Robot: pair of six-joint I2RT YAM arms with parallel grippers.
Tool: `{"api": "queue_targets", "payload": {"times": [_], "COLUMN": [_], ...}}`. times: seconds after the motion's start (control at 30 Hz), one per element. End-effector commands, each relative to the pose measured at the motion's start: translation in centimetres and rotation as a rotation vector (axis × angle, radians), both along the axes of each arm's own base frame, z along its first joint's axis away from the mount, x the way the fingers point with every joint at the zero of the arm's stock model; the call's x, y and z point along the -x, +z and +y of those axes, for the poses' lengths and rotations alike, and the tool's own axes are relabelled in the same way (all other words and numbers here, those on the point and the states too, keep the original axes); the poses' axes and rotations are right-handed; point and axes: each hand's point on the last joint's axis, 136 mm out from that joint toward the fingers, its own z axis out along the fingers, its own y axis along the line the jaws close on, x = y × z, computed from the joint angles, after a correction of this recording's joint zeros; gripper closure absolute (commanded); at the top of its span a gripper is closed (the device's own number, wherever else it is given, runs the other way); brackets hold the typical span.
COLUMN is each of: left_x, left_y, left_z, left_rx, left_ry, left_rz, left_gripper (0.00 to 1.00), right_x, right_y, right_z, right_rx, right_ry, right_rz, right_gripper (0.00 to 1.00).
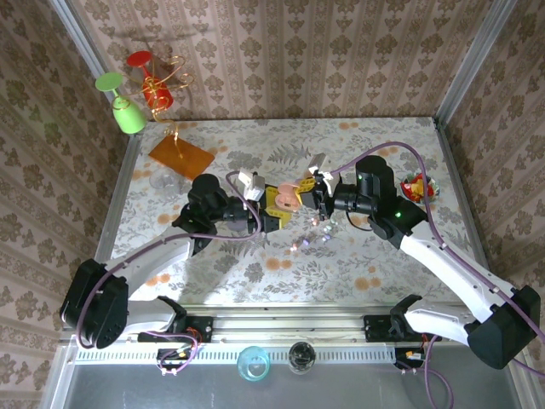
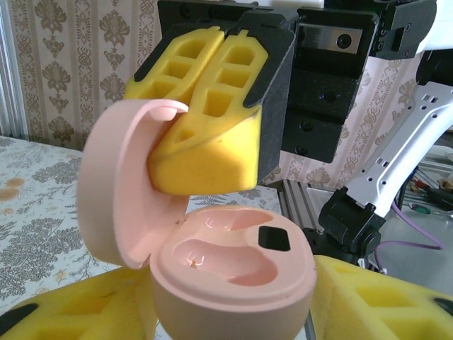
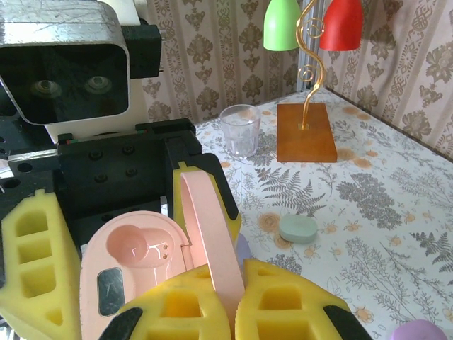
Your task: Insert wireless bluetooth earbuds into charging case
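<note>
A pink charging case [image 2: 233, 262] is held above the table with its lid [image 2: 113, 198] swung open. Both of its wells show bare. My left gripper [image 2: 233, 315] is shut on the case's body, one yellow pad on each side. My right gripper [image 3: 237, 304] is shut on the edge of the lid [image 3: 209, 234], pinching it between its yellow fingers [image 2: 212, 134]. In the top view the two grippers meet mid-table at the case [image 1: 288, 198]. A few tiny glossy earbuds [image 1: 322, 239] lie on the tablecloth just in front of the grippers.
A pale green pebble-shaped case [image 3: 297, 228] lies on the table beyond the lid. A clear glass [image 3: 239, 131] and an orange wooden stand [image 3: 306, 132] with green and red goblets are at the back left. Red and yellow sweets [image 1: 417, 186] sit at the right. A purple object [image 3: 417, 331] shows in the corner.
</note>
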Motion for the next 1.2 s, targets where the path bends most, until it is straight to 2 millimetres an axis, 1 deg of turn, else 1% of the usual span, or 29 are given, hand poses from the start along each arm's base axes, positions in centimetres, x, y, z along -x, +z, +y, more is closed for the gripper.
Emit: {"api": "queue_targets", "payload": {"times": [0.0, 0.13, 0.23, 0.3, 0.37, 0.47, 0.57, 0.7, 0.83, 0.87, 0.93, 1.03, 1.1, 1.17], "left_x": [0.3, 0.3, 0.4, 0.5, 0.6, 0.6, 0.7, 0.6, 0.5, 0.5, 0.3, -0.2, -0.7, -1.3], "left_y": [1.6, 1.6, 1.7, 1.8, 1.9, 1.8, 1.7, 1.5, 1.3, 1.3, 1.3, 1.1, 1.0, 1.0], "left_z": [-0.3, -0.3, -0.3, -0.3, -0.2, -0.2, -0.2, -0.2, -0.2, -0.2, -0.1, 0.1, 0.3, 0.7], "left_rx": [0.036, 0.038, 0.042, 0.047, 0.051, 0.05, 0.047, 0.045, 0.044, 0.044, 0.046, 0.051, 0.063, 0.075], "left_ry": [-0.028, -0.031, -0.034, -0.033, -0.035, -0.037, -0.041, -0.036, -0.036, -0.035, -0.027, -0.008, 0.01, 0.037], "left_rz": [-0.033, -0.03, -0.029, -0.034, -0.042, -0.041, -0.037, -0.036, -0.036, -0.037, -0.036, -0.034, -0.035, -0.031], "left_gripper": [0.46, 0.5, 0.5, 0.47, 0.47, 0.51, 0.59, 0.6, 0.67, 0.68, 0.7, 0.71, 0.71, 0.71], "right_x": [0.4, 0.4, 0.3, 0.3, 0.2, 0.1, 0.2, 0.2, 0.1, 0.1, 0.1, 0.5, 1.1, 1.7], "right_y": [0.3, 0.3, 0.0, -0.1, -0.1, 0.0, 0.2, 0.5, 1.0, 1.1, 1.5, 2.5, 3.2, 4.1], "right_z": [0.4, 0.5, 0.5, 0.5, 0.6, 0.6, 0.5, 0.4, 0.3, 0.2, 0.0, -0.4, -0.6, -1.0], "right_rx": [-0.003, -0.001, 0.006, 0.009, 0.007, 0.004, 0.001, -0.013, -0.034, -0.038, -0.056, -0.084, -0.104, -0.128], "right_ry": [0.035, 0.037, 0.036, 0.038, 0.037, 0.032, 0.028, 0.018, 0.004, -0.004, -0.019, -0.025, -0.016, -0.017], "right_rz": [-0.03, -0.024, -0.015, -0.012, -0.009, -0.009, -0.012, -0.012, -0.012, -0.01, -0.01, -0.017, -0.015, -0.015], "right_gripper": [1.0, 1.0, 1.0, 1.0, 1.0, 1.0, 1.0, 1.0, 0.99, 0.94, 0.75, 0.52, 0.41, 0.37]}}
